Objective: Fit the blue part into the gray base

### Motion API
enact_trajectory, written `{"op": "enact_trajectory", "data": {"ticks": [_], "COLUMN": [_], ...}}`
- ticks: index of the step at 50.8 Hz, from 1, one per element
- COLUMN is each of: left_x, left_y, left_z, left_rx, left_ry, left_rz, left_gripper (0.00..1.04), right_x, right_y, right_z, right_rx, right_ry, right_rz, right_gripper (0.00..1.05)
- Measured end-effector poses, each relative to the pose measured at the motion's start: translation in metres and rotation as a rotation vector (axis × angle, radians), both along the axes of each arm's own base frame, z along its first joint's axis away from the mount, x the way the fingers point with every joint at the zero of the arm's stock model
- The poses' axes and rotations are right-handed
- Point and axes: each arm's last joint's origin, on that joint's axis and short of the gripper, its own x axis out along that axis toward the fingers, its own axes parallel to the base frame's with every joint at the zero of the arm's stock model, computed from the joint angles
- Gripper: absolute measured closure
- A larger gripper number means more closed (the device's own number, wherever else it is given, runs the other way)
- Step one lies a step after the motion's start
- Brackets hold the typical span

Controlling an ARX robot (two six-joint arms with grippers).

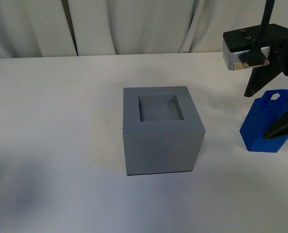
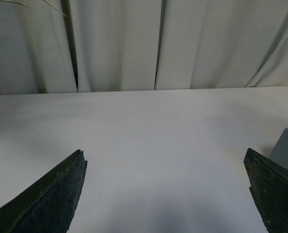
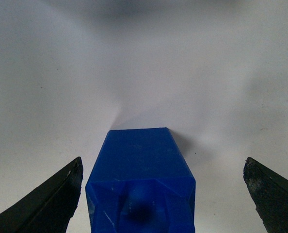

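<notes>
Front view: blue part (image 1: 255,128) stands on its own to the right of the gray base (image 1: 163,145), apart from it, handle loop up. Not inserted; by my reading the task has barely begun, with grasp, lift, carry and insertion all left.

Look of the part: bright blue, smooth plastic, square-sided body, chamfered shoulders narrowing to a loop with a hole. Right wrist view shows its faces clean and its edges crisp.

Right gripper (image 1: 258,115) straddles the part, spread wide. Bare bench shows between each finger and the blue sides, so nothing is gripped.

Gray base: matte cube, square recess (image 1: 159,108) in its top face, empty, looking wider than the part.

Left gripper (image 2: 163,160) hangs to the left of the base, spread and holding nothing; a corner of the base shows by one finger.

Bench (image 1: 52,145) is plain white, with a pale curtain (image 1: 134,24) behind the base.
</notes>
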Motion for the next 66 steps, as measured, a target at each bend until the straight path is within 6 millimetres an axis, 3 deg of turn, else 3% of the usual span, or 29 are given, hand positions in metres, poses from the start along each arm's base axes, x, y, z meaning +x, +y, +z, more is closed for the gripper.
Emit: {"op": "enact_trajectory", "data": {"ticks": [5, 15, 20, 32, 51, 66], "left_x": [0.000, 0.000, 0.000, 0.000, 0.000, 0.000], "left_y": [0.000, 0.000, 0.000, 0.000, 0.000, 0.000], "left_z": [0.000, 0.000, 0.000, 0.000, 0.000, 0.000], "left_rx": [0.000, 0.000, 0.000, 0.000, 0.000, 0.000], "left_ry": [0.000, 0.000, 0.000, 0.000, 0.000, 0.000], "left_rz": [0.000, 0.000, 0.000, 0.000, 0.000, 0.000], "left_gripper": [0.06, 0.06, 0.06, 0.06, 0.06, 0.06], "right_x": [0.000, -0.001, -0.001, -0.002, 0.002, -0.009], "right_y": [0.000, -0.001, -0.001, 0.002, 0.024, 0.062], "right_z": [0.000, -0.001, -0.001, 0.004, 0.037, 0.091], "right_rx": [-0.004, -0.018, -0.018, -0.005, 0.055, 0.138], "right_ry": [0.003, 0.011, 0.013, 0.024, -0.009, -0.054], "right_rz": [-0.001, 0.002, 0.005, 0.011, 0.060, 0.147], "right_gripper": [0.09, 0.47, 0.56, 0.57, 0.57, 0.57]}}
